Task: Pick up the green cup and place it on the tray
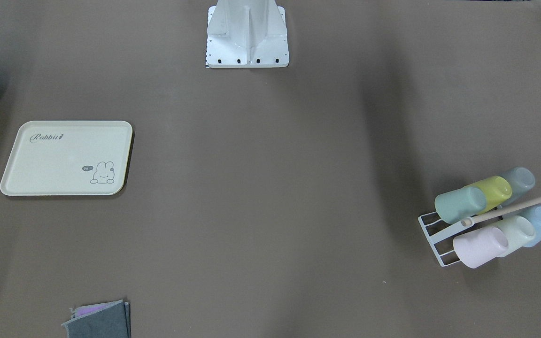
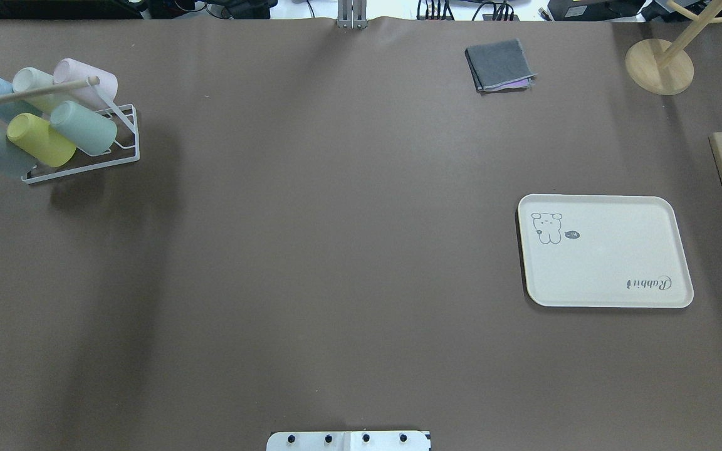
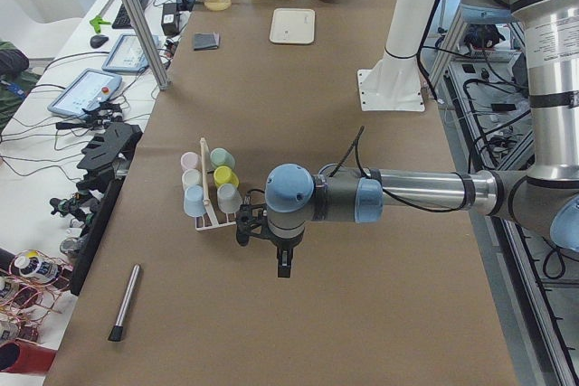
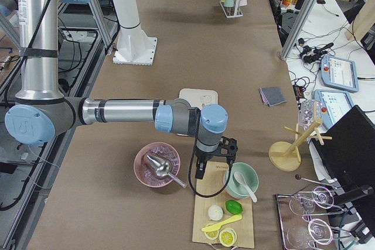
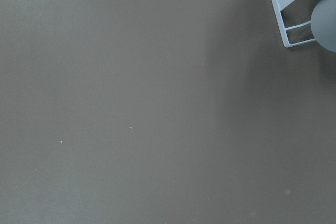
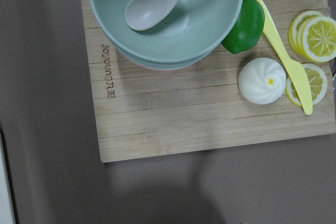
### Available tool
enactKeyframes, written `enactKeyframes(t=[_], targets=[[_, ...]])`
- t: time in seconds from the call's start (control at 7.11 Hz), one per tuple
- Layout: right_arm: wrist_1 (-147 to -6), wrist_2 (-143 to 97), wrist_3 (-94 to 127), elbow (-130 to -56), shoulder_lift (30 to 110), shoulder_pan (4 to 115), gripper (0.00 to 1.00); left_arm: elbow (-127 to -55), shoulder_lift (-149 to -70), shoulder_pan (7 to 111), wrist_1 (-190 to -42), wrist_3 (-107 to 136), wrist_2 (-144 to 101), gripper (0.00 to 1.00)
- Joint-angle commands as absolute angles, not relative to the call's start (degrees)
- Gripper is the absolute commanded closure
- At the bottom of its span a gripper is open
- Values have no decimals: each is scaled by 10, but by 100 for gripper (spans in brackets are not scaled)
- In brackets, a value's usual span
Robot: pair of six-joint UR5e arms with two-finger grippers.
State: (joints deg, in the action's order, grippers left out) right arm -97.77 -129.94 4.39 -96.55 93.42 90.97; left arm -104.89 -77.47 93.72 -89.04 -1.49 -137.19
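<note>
The green cup [image 1: 460, 204] lies tilted on a white wire rack [image 1: 432, 234] among several pastel cups, and also shows in the overhead view [image 2: 84, 128] and the left view [image 3: 222, 158]. The cream tray [image 1: 54, 164] with the "Rabbit" script lies bare at the table's other end [image 2: 612, 250]. My left gripper [image 3: 282, 268] hangs above the table just beside the rack; I cannot tell if it is open or shut. My right gripper [image 4: 200, 173] hangs over a wooden board [image 6: 210, 114], past the tray [image 4: 198, 96]; I cannot tell its state.
A yellow-green cup [image 1: 491, 190] sits next to the green cup. A folded grey cloth [image 2: 499, 66] and a wooden stand [image 2: 659, 66] lie at the far edge. The board holds green bowls [image 6: 165, 14], a lime, a bun and lemon slices. A pink bowl [image 4: 157, 165] stands beside it.
</note>
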Motion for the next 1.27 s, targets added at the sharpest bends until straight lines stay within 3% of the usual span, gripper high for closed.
enactKeyframes(t=[0.0,1.12], targets=[[-931,-1302,105,-955,934,910,0,-1045,-778,937,-889,-15,-1372,2],[-873,-1305,106,-953,952,907,0,-1053,-791,937,-911,-16,-1375,2]])
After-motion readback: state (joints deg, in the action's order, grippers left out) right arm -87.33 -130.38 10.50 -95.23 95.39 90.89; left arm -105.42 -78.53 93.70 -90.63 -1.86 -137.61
